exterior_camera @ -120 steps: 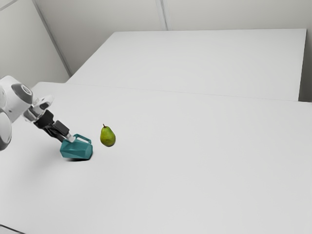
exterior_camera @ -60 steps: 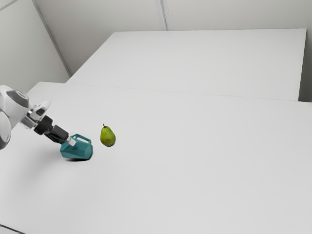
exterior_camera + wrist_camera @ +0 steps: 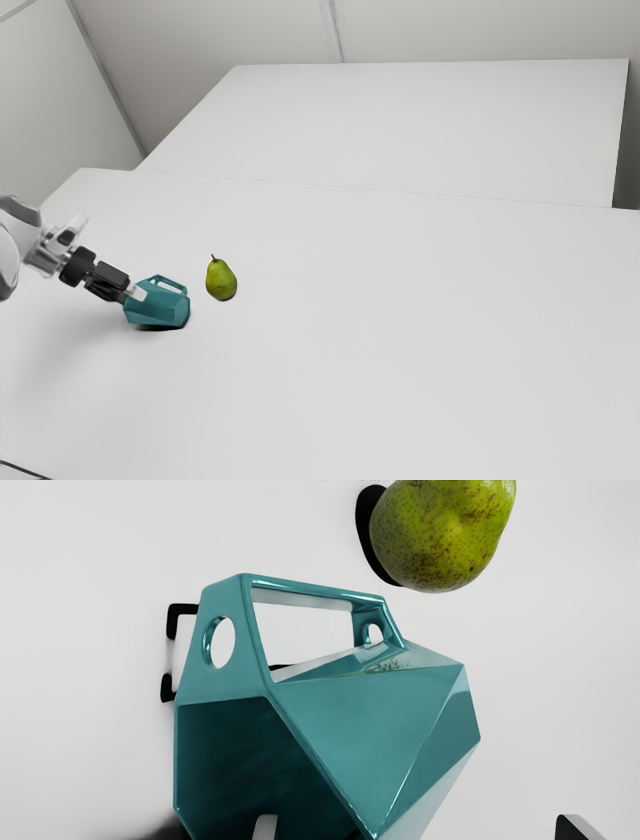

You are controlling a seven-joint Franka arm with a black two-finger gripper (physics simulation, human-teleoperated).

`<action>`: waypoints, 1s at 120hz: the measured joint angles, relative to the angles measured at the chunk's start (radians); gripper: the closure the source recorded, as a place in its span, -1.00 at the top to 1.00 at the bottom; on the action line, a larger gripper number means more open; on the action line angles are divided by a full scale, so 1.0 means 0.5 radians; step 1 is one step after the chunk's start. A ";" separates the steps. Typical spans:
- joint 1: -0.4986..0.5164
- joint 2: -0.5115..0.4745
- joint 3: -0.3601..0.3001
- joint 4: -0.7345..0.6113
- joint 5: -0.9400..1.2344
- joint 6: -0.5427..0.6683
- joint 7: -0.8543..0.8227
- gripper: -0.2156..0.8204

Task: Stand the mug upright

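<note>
The gripper [image 3: 136, 294] reaches in from the exterior view's left, its tips at the teal mug [image 3: 168, 306]. That faceted mug lies on its side, handle on the side toward the pear. In the wrist view the mug [image 3: 360, 715] shows its dark open mouth and its angular handle with two round holes. My gripper [image 3: 417, 827] stands open with its fingers wide apart. One finger overlaps the mug's mouth, the other stands off beyond the mug's side over bare table. Whether the first finger touches the mug I cannot tell.
A green pear [image 3: 221, 279] stands on the white table [image 3: 400, 330] close to the mug, toward the exterior view's right. In the wrist view the pear [image 3: 440, 535] is beyond the handle. A second white surface [image 3: 420, 125] lies farther back.
The hand has drawn down and back toward the exterior view's left, its tips now at the mug's near-left end rather than over its top. Mug and pear have stayed put.
</note>
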 joint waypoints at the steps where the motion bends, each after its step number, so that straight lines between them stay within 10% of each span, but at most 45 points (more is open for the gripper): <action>1: 0.001 0.001 0.000 0.000 -0.004 -0.004 0.001 0.58; 59: 0.028 0.046 -0.002 -0.003 -0.166 -0.141 0.043 0.52; 120: 0.020 0.046 -0.003 -0.018 -0.211 -0.163 0.067 -0.19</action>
